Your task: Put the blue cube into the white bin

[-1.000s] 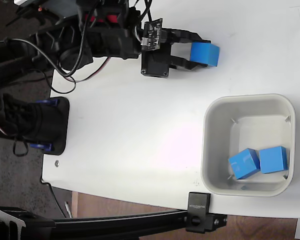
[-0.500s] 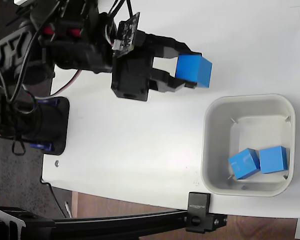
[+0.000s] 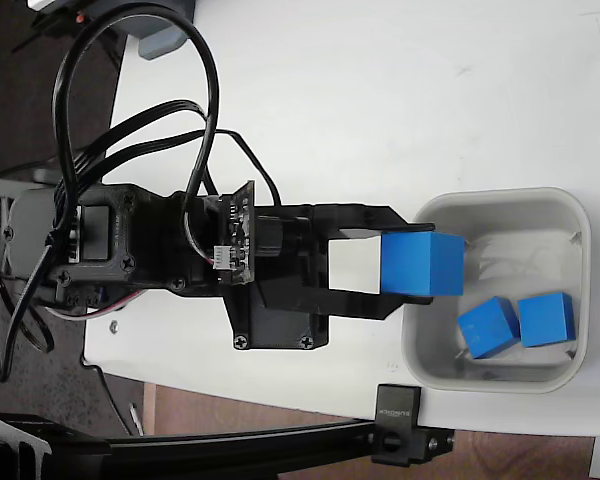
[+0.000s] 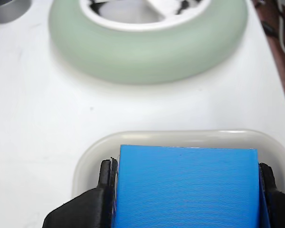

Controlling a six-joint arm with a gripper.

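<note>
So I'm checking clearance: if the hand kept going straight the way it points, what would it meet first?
Probably the white bin: the hand, shut on the blue cube, points across its near rim toward the far wall. Height is unclear.

The white bench [image 3: 380, 110] carries the white bin [image 3: 500, 375] near its right edge in the fixed view. In the wrist view, a pale green ring [image 4: 147, 47] and a grey object [image 4: 9, 9] also lie on it beyond the bin.
</note>
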